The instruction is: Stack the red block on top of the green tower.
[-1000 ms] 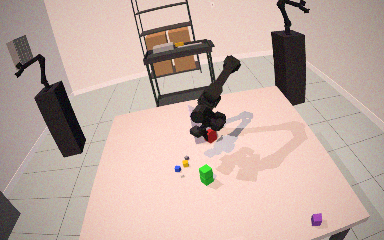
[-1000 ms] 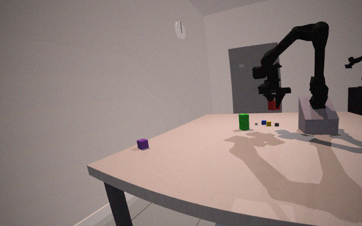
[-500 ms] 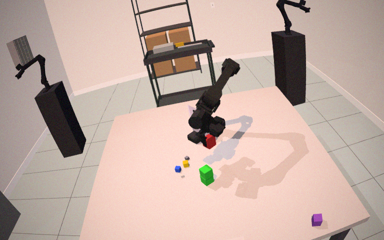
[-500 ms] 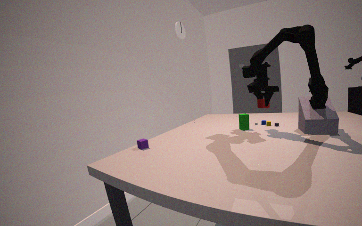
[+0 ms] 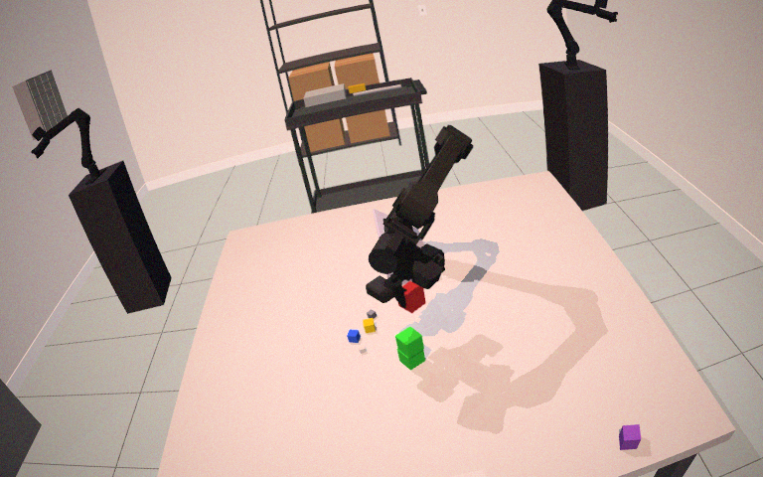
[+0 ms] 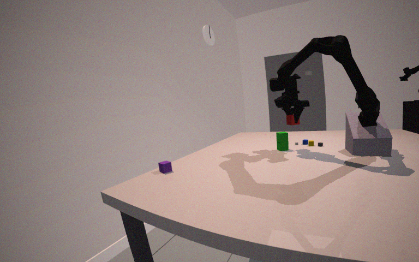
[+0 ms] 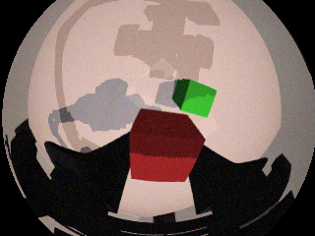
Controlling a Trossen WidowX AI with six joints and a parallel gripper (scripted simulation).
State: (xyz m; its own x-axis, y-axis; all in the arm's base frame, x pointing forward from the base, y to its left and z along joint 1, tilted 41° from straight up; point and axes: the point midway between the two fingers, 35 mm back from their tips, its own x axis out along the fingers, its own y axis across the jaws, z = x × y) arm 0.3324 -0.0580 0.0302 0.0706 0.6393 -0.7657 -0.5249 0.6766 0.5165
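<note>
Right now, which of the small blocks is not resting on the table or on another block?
The red block. It hangs in the air, clamped between the jaws of the gripper, above the height of the green tower; the others rest.

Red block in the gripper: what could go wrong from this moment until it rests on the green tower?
1. The red block is carried above but not yet over the green tower; a low approach could clip and topple it.
2. The gripper fingers reach below the block's top, so they might brush the tower on release.
3. In the wrist view the block looks rotated against the tower, so it may land off-centre.
</note>
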